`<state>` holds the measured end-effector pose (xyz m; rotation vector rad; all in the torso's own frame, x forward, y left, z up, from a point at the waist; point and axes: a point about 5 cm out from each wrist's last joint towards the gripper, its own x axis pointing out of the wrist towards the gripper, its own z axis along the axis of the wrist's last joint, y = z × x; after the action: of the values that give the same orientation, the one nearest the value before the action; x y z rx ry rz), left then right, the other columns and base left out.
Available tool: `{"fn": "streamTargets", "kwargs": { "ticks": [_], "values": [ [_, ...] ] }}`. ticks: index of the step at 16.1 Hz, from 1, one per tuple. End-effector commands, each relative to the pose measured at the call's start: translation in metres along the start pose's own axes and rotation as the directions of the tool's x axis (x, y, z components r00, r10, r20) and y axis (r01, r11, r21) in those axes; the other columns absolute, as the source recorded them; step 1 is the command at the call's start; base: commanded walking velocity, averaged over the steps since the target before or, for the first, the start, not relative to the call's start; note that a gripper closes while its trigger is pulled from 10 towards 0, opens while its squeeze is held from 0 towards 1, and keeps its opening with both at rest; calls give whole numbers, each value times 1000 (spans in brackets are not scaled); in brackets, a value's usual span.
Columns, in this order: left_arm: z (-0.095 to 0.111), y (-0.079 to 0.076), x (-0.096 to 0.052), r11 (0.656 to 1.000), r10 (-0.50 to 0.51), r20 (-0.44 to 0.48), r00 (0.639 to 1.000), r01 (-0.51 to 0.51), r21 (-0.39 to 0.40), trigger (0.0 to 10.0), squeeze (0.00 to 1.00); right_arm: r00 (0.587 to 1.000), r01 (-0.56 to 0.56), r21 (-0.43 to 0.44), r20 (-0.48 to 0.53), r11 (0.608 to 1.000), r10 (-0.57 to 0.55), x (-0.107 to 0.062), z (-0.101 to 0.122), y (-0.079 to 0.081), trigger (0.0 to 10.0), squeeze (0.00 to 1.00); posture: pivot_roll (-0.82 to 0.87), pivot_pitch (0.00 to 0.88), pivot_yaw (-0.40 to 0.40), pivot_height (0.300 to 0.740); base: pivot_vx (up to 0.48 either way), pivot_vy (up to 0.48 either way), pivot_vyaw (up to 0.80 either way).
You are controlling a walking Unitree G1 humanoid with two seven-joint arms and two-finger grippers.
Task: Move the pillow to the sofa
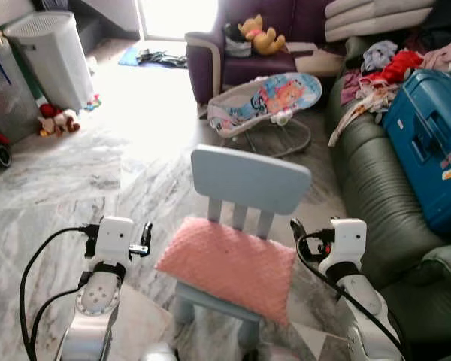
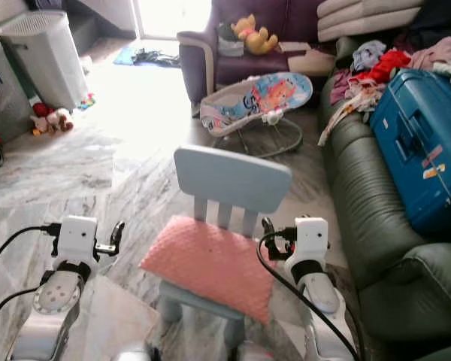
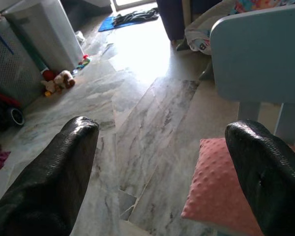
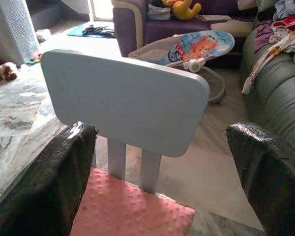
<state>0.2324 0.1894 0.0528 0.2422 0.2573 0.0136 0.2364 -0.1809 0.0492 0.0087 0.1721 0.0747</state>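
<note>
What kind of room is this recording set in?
Most likely a family living room: a dark green sofa strewn with clothes, a baby bouncer on the marble floor, and a small blue child's chair.

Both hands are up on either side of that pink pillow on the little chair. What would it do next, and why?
Probably bring both hands inward to clasp the pillow. The left hand and right hand hang open beside it, neither touching it, and it lies flat on the small blue chair. The green sofa waits on the robot's right.
</note>
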Motion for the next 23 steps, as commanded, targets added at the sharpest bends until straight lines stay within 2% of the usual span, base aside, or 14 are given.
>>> {"fn": "streamTargets", "kwargs": {
  "ticks": [1,6,18,23],
  "values": [
    [1,4,1,1000,14,-2,1000,-14,3,10000,0,1000,-1,-3,15,1000,1,2,6,-1,10000,0,6,0,-19,661,0,0,0],
    [1,2,0,1000,18,-4,1000,-18,-1,10000,0,1000,-6,1,21,1000,6,3,7,1,10000,0,7,0,-23,606,0,0,0],
    [13,4,3,997,72,47,996,-72,4,10000,0,1000,-1,11,24,1000,1,6,8,-4,10000,0,6,0,-26,606,0,0,0],
    [14,2,4,998,65,52,997,-65,3,10000,0,999,-16,-1,28,1000,16,7,9,-3,10000,0,1,0,-26,606,355,0,0]
  ]
}}
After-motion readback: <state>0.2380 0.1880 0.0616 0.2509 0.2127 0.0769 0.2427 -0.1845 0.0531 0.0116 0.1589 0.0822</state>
